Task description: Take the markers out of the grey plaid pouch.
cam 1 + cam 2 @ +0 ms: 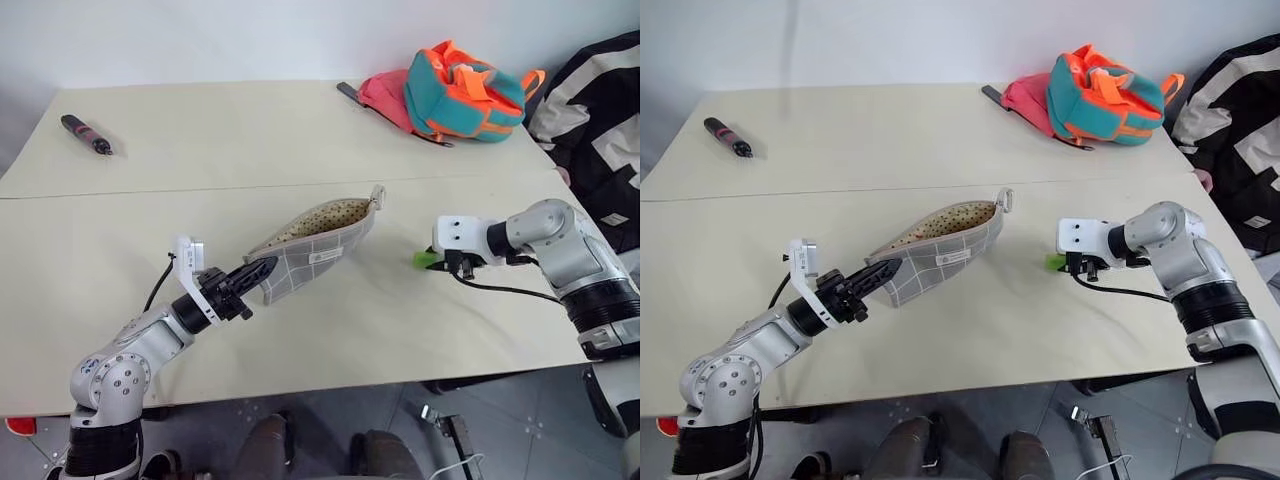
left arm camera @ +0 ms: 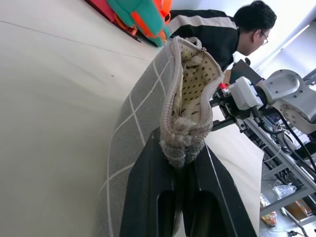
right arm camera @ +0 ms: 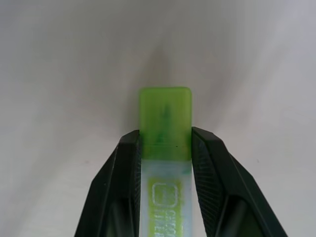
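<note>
Over the table (image 1: 300, 130), the left gripper (image 1: 262, 268) is pinching one end of the pouch (image 1: 315, 245), fingers clamped on the seam, holding it lifted and tilted with its open mouth facing up and away. To the right, well apart from the pouch, the right gripper (image 3: 165, 148) is gripping the green marker (image 3: 165, 118) between its pads, cap end sticking out just above the tabletop. I cannot tell whether any marker is lying inside the pouch; the lining looks bare from the left wrist view. If the fingers are spreading while the marker is hanging at an angle, it is likely being set down on the table. With the pouch pinched by one end only, a tug from a reaching hand risks slipping it free or spilling whatever is inside.
</note>
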Controlling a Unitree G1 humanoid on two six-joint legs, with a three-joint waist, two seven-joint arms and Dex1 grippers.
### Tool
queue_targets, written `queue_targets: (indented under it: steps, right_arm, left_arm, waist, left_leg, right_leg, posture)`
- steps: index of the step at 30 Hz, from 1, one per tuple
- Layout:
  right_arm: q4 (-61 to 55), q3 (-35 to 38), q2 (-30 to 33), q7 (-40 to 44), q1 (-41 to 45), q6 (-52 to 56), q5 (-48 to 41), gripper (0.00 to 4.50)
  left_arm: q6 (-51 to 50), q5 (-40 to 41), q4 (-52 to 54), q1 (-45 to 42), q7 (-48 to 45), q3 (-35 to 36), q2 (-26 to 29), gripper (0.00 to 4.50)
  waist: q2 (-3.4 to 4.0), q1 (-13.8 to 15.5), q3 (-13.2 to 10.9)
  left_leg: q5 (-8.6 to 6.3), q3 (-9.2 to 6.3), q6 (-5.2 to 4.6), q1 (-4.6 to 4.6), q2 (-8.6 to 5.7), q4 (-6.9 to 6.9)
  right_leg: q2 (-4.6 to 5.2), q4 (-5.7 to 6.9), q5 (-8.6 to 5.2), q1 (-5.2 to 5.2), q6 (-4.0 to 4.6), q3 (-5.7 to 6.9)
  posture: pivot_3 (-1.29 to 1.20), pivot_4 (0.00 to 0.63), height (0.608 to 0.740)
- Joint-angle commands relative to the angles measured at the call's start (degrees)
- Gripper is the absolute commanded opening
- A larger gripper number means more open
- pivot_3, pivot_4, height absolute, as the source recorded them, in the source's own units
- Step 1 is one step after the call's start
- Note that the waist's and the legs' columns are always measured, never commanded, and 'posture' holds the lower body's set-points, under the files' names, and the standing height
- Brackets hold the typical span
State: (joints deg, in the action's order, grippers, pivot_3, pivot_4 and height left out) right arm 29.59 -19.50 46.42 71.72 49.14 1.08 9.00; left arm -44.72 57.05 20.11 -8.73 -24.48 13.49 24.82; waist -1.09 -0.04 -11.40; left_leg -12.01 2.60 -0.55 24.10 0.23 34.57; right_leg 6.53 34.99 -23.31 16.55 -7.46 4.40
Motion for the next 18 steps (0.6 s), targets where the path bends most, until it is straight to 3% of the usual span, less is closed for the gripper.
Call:
queue_targets:
  steps: [1,4,9,13,18]
  right_arm:
    - [-2.27,3.94,-1.16,1.84,1.51,2.59,-4.37,2.38]
    - [-3.03,7.55,-3.25,1.59,3.99,5.42,-8.53,3.37]
    - [-11.07,13.11,-5.63,5.92,9.32,17.77,-19.81,3.37]
    - [-17.32,16.23,-10.26,4.20,12.95,24.96,-27.32,3.37]
    - [-21.78,13.24,-14.51,2.61,11.49,25.38,-27.89,3.37]
  left_arm:
    - [0.36,0.90,2.22,0.09,-0.18,0.56,-0.14,0.00]
    - [0.28,1.09,2.38,0.14,-0.01,0.38,-0.44,0.00]
    - [0.24,0.85,2.71,0.21,0.10,-0.47,-1.20,0.00]
    - [-0.29,1.31,2.82,0.09,-0.20,-0.74,-1.29,0.00]
    - [-0.57,1.22,2.83,-0.25,-0.45,-1.38,-1.29,0.00]
  waist:
    - [0.00,-0.01,0.00]
    - [0.04,0.00,-0.02]
    - [0.11,-0.01,-0.07]
    - [0.11,-0.04,-0.06]
    - [0.11,0.19,-0.07]
  left_leg:
    - [0.00,-0.01,0.00,0.00,0.00,0.00]
    - [-0.01,-0.04,0.01,0.02,0.01,-0.01]
    - [-0.01,-0.10,0.01,0.05,0.01,-0.05]
    - [-0.03,-0.16,0.04,0.05,0.04,-0.07]
    - [-0.03,-0.19,0.04,0.06,-0.01,-0.06]
  right_leg:
    - [0.00,0.00,0.00,0.00,0.00,0.00]
    - [0.00,-0.01,0.00,0.01,0.00,0.00]
    - [0.00,-0.03,0.00,0.02,0.00,0.00]
    - [0.02,-0.02,0.00,0.01,0.00,0.00]
    - [0.02,0.05,0.00,0.02,0.00,-0.01]
  posture:
    - [0.00,0.150,0.740]
    - [0.00,0.150,0.740]
    - [0.00,0.150,0.740]
    - [0.00,0.150,0.740]
    - [0.00,0.150,0.740]
